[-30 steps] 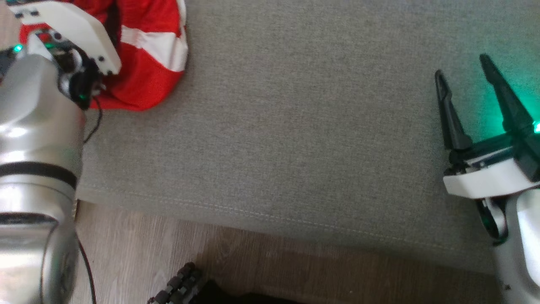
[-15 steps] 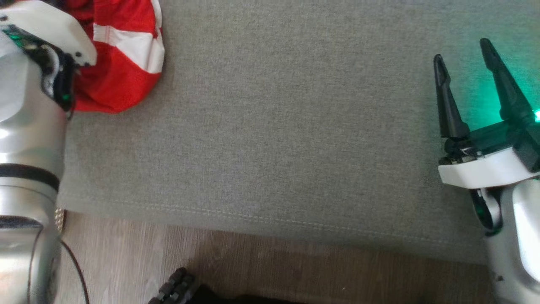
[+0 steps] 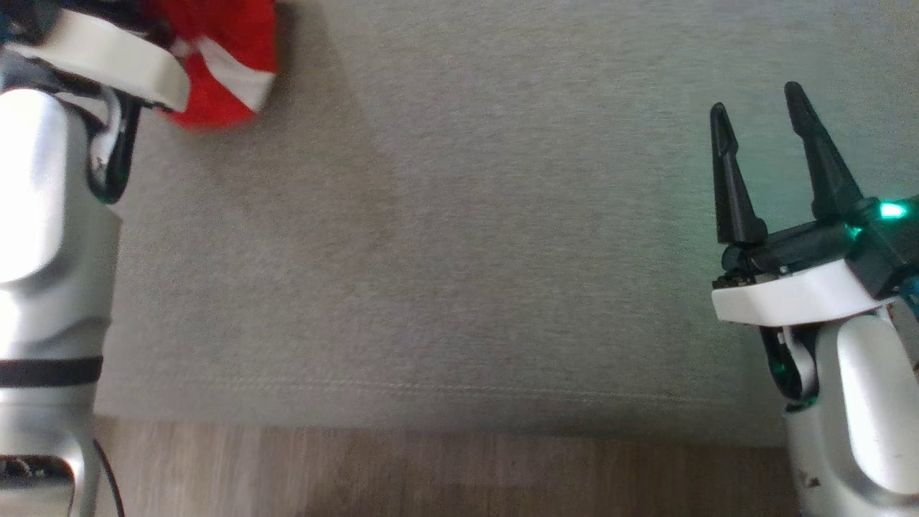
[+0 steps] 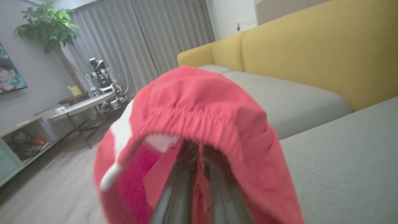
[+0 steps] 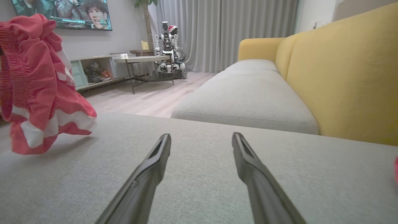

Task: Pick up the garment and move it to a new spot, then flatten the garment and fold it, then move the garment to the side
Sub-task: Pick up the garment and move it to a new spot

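Two arms frame the head view. The left arm [image 3: 50, 215] runs up the left edge, and the garment [image 3: 237, 29], red with a white band, bunches just past its white wrist at the top corner. The right claw [image 3: 757, 100] stands at the far right with its fingers spread and nothing between them. Bare grey cushion [image 3: 459, 251] lies between the two, and floor [image 3: 431, 474] lies below its seam.

From the left wrist, the left claw [image 4: 200, 152] is clenched on the garment. Its two fingers lie close together with a fold of red pinched between them. The gathered waistband arches over the tips and cloth drapes down both sides.

From the right wrist, the right claw's fingers are parted and empty above the cushion. The garment hangs well off to its left, taller than wide, with its lower hem seemingly just clear of the cushion.

The pickup looks done and the carry is the step in hand. The left arm is the nearer one, since it already has the cloth. The open cushion lies to the right of the left claw, toward the idle right claw, so the move would run that way.
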